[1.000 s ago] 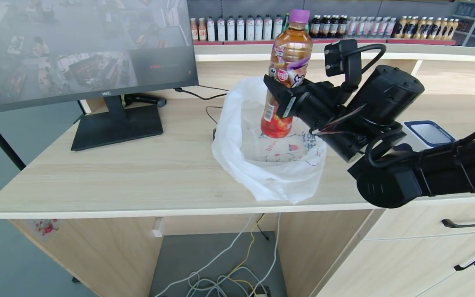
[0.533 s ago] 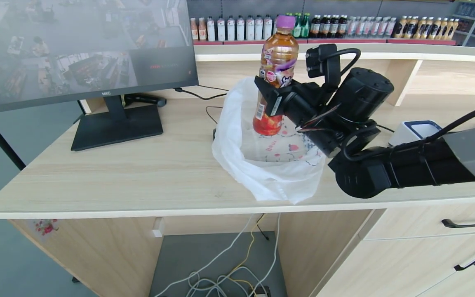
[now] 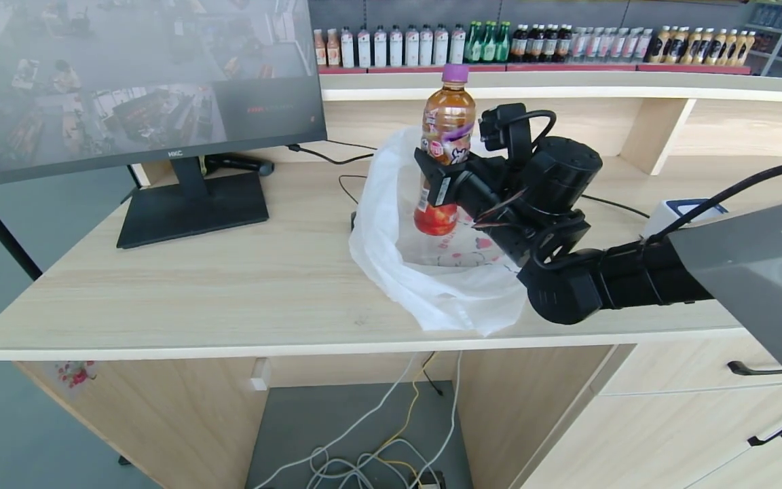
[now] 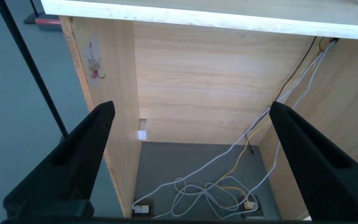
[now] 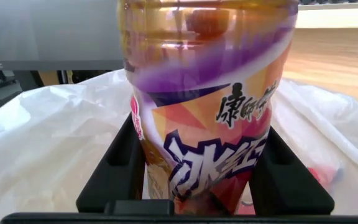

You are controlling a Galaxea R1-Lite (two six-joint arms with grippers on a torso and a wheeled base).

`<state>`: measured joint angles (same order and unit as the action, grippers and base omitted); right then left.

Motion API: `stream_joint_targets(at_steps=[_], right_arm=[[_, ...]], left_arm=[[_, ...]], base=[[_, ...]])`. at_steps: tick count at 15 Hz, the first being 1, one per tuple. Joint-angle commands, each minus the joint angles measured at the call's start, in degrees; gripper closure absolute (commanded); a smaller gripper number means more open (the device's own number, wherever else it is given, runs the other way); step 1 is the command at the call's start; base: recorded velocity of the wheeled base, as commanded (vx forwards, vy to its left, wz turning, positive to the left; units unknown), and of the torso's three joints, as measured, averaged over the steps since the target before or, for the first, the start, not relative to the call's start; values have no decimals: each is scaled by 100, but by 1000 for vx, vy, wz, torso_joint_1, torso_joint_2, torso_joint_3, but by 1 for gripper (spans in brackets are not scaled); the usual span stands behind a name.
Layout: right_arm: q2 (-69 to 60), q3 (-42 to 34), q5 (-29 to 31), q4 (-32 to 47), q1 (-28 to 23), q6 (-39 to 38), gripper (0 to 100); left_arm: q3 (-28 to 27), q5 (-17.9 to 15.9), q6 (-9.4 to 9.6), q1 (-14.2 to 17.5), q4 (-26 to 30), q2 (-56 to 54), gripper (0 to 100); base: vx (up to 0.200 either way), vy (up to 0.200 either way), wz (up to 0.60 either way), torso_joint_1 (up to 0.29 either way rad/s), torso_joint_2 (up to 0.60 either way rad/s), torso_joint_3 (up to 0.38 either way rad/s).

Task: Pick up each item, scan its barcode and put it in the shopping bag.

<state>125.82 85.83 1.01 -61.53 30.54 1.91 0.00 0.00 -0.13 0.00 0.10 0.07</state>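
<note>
Counter (image 3: pixel 228 285): carrying the shopping bag near its front edge.
Monitor (image 3: pixel 133 81): standing well to the left of the bag.
Shopping bag (image 3: pixel 391 265): white plastic, lying with its mouth gaping open.
Right gripper (image 3: pixel 442 182): hovering over the bag's mouth, its jaws pinching the bottle at the label.
Bottle (image 3: pixel 449 122): standing upright between those jaws, its base hanging over the bag's opening and its purple cap rising above the claw.
Left gripper (image 4: pixel 191 155): hanging lower than the bag, jaws spread wide, gripping nothing.

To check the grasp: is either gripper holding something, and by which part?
The right gripper holds the purple-capped drink bottle upright by its labelled middle, above the shopping bag. The left gripper is open and empty.
</note>
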Motion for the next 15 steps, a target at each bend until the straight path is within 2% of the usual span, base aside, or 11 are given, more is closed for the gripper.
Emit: stream_joint_targets(at_steps=[1,15], right_arm=[[145,83,4,-9,5,2,100],[408,4,4,-219,110,99,100]], left_arm=[[0,0,-4,0,-1,1,0],[0,0,-4,0,-1,1,0]], base=[[0,0,0,0,0,0],[0,0,0,0,0,0]])
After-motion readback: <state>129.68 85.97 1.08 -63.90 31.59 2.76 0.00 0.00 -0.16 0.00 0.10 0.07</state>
